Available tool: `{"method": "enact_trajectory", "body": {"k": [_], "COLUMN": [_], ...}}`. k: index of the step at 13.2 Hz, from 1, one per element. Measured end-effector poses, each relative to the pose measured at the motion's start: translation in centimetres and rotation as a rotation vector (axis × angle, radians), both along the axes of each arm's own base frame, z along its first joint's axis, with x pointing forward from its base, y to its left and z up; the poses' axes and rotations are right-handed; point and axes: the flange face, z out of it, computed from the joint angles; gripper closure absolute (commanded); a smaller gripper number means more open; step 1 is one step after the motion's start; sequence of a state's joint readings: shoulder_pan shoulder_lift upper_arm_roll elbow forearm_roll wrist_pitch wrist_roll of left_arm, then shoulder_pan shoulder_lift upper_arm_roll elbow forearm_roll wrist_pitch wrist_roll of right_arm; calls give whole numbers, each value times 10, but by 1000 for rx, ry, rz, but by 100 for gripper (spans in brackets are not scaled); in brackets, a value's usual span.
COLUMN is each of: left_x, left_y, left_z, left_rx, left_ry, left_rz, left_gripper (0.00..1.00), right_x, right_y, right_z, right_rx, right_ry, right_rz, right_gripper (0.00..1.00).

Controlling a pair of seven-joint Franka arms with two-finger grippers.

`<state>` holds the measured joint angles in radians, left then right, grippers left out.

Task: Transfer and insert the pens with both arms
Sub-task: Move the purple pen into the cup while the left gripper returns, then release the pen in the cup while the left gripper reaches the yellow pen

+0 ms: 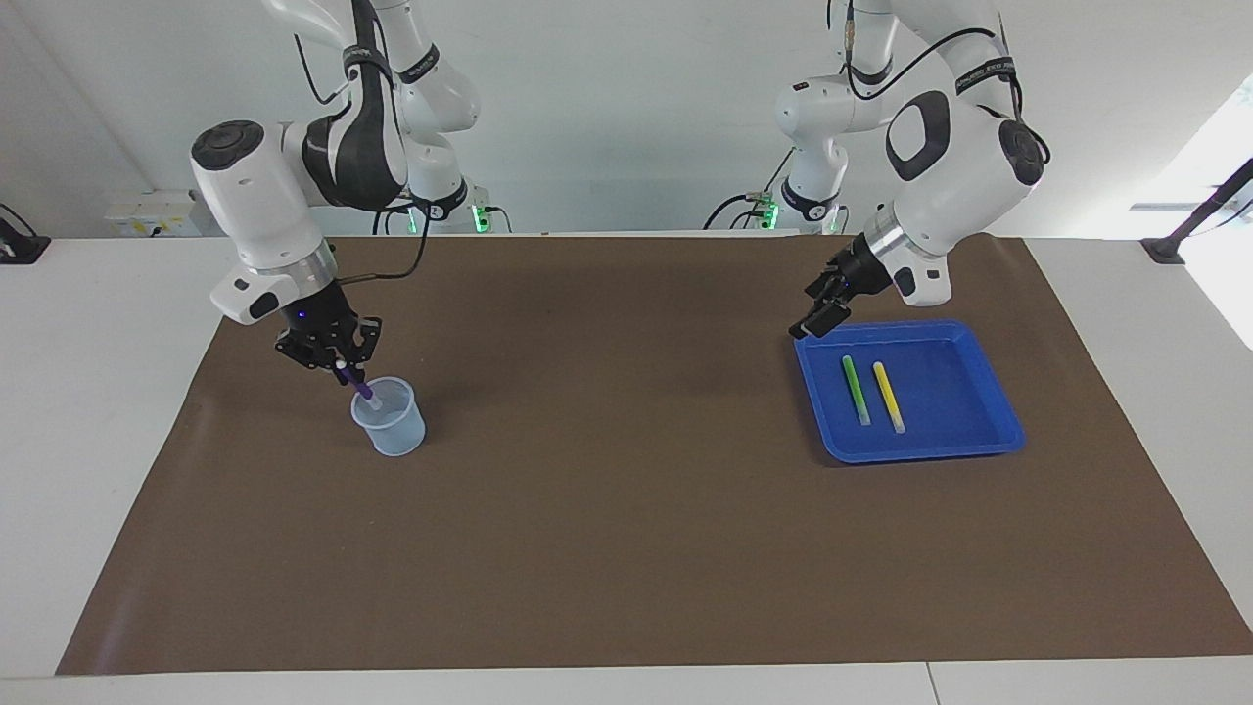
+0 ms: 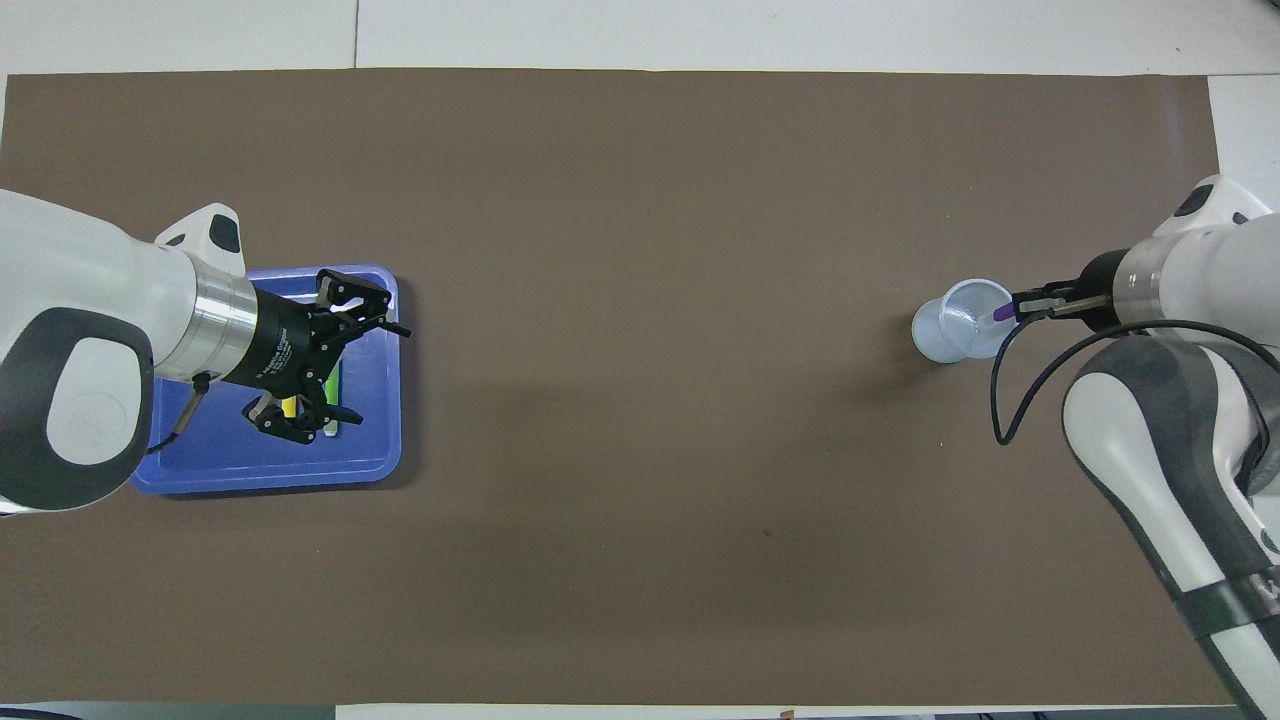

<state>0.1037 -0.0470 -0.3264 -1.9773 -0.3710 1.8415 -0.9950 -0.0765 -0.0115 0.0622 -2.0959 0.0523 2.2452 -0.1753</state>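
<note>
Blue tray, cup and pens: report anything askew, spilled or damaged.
Nothing stands out. The blue tray lies flat, with the green pen and yellow pen side by side in it. The cup stands upright, and the purple pen slants into its mouth, held by the right end effector.

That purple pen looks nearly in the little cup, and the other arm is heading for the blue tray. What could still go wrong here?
The purple pen enters the clear cup slanted, held in the shut right gripper; pressing on the rim might tip that light-looking cup. The open left gripper hangs over the blue tray at its edge nearer the cup; descending there, it could catch the rim. The green pen and yellow pen lie close together, so grasping one may knock the other.
</note>
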Motion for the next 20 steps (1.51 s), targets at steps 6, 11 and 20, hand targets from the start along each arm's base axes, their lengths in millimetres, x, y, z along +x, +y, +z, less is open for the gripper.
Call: {"method": "enact_trajectory", "body": {"k": [6, 11, 20], "left_x": [11, 43, 59], "left_y": [54, 86, 119], "left_z": [-8, -57, -159], "left_rx": [87, 146, 218], "left_ry": [-98, -153, -220], "left_rz": [-691, -916, -1000], "left_gripper": [0, 0, 13], "right_x": [1, -5, -4], "right_y": [0, 4, 4], "right_z": [-37, -59, -35], "right_rx": [-50, -57, -61], "right_ry": [61, 60, 19], "right_rz": [39, 53, 52], "right_gripper": [100, 42, 0]}}
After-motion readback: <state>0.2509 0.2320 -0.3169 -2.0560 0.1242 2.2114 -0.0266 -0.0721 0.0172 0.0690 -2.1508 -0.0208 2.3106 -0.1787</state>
